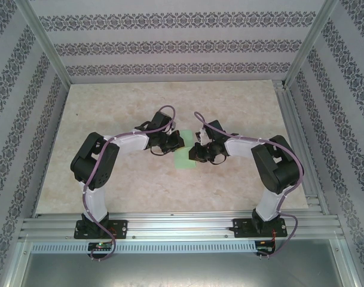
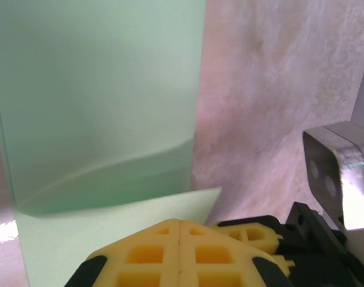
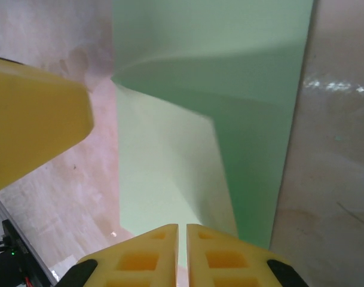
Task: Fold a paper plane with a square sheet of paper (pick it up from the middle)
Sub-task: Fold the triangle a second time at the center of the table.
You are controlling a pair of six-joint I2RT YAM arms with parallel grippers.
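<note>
The square sheet of paper [image 1: 184,156] is light green and lies mid-table between both grippers, partly folded. In the left wrist view the sheet [image 2: 110,89] curves upward ahead, and a paler flap runs under my fingers. My left gripper [image 2: 180,222] [image 1: 171,142] is shut, pads pressed together at the sheet's left edge; a pinch on paper is not visible. My right gripper [image 3: 183,226] [image 1: 199,152] is slightly open at the sheet [image 3: 229,89], with a pale green layer showing in the slit between its pads. No finished paper plane shape is visible.
The beige marbled table [image 1: 110,107] is bounded by aluminium rails [image 1: 176,226] in front and patterned walls on the other sides. The grippers work very close together: a left fingertip [image 3: 32,119] shows in the right wrist view, and the right wrist camera [image 2: 340,167] in the left.
</note>
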